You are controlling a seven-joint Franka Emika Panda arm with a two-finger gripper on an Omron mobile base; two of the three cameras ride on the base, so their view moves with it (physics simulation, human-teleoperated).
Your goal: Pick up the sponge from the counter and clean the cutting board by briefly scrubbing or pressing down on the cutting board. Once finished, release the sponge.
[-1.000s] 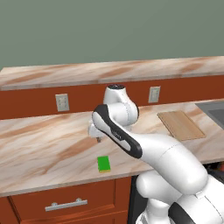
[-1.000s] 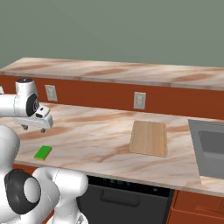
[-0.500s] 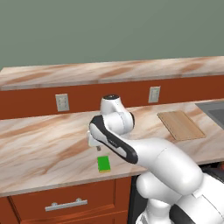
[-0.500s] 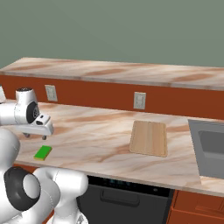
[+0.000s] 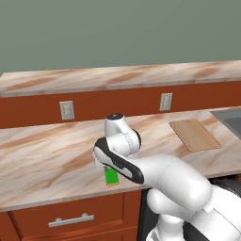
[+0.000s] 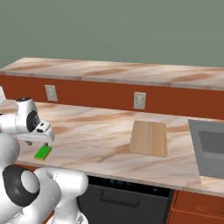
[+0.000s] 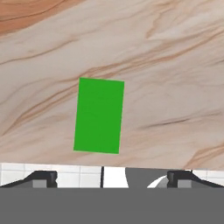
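The sponge lies flat on the tabletop, green side up, near the front edge. The cutting board is well apart from it, off by the sink. My claw hangs right above the sponge with its two fingers wide apart, holding nothing. To grab it well, I should come straight down so one finger lands on each long side (not on top), then squeeze. My arm is bent over low, hand pointing down at the tabletop.
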